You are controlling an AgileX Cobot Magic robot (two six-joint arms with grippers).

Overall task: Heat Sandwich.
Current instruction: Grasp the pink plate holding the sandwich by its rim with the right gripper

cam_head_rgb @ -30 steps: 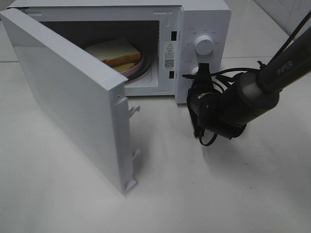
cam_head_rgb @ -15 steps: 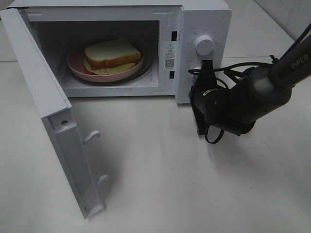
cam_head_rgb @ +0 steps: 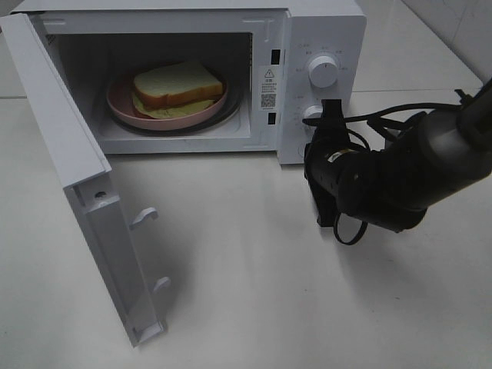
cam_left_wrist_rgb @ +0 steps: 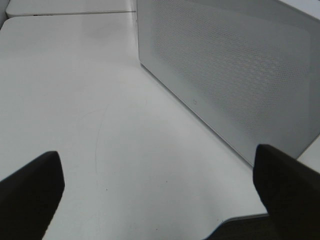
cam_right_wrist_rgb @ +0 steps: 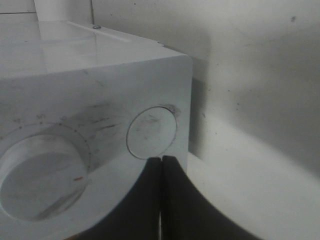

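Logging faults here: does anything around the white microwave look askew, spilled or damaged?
Nothing spilled or damaged. The white-bread sandwich sits on its round pink plate; only its pale yellow-green filling pokes out in front.

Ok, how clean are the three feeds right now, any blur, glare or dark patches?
Exterior high: sharp and evenly lit, the sandwich clear in the microwave cavity, soft shadows beneath the door and arm. Left wrist: table in focus, left fingers just dark blurred blobs. Right wrist: dim and soft, right fingers a black blur by the button.
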